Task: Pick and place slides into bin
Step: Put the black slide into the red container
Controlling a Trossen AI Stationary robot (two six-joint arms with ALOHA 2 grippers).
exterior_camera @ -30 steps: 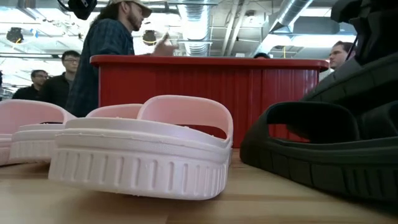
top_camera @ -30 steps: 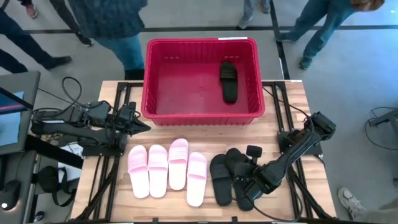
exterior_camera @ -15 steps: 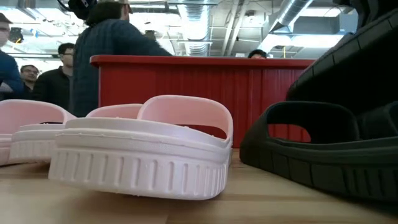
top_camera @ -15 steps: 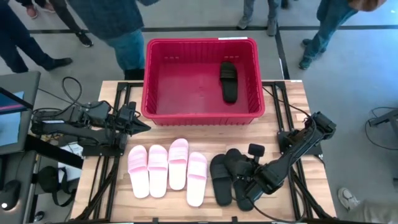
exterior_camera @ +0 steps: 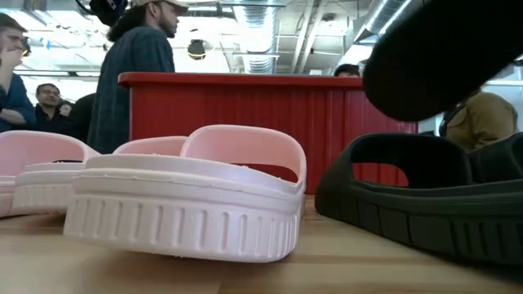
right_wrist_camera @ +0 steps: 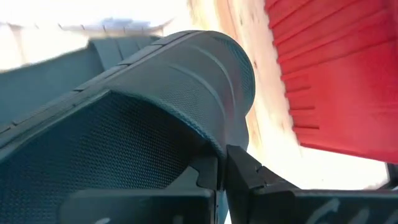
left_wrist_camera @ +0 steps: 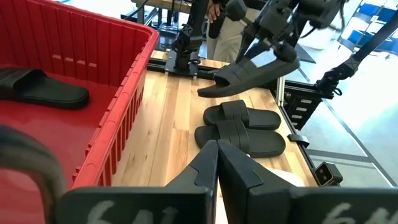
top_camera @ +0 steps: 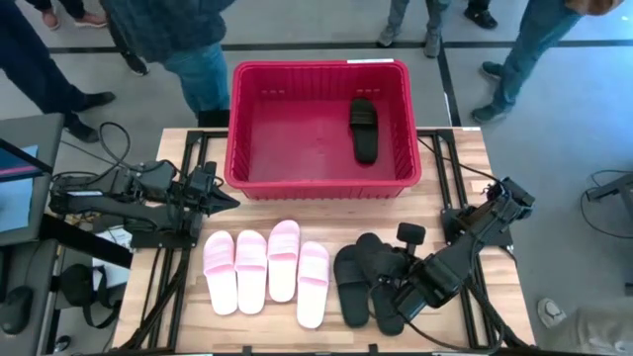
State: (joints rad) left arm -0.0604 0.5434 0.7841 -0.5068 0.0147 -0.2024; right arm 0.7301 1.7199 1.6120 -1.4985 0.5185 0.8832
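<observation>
Nearest you, on the side of the table away from the red bin (top_camera: 318,188), your right gripper (top_camera: 398,287) is clamped on the strap of a black slide (left_wrist_camera: 255,73) and holds it clear of the table, above two more black slides (left_wrist_camera: 239,127) lying beside four pink slides (top_camera: 265,267). You appear to be mid-pick: next, carry this slide over the rim and release it by the black slide inside the bin (top_camera: 363,129). Your left gripper (top_camera: 226,201) waits pinched shut on nothing, just off the bin's left corner.
</observation>
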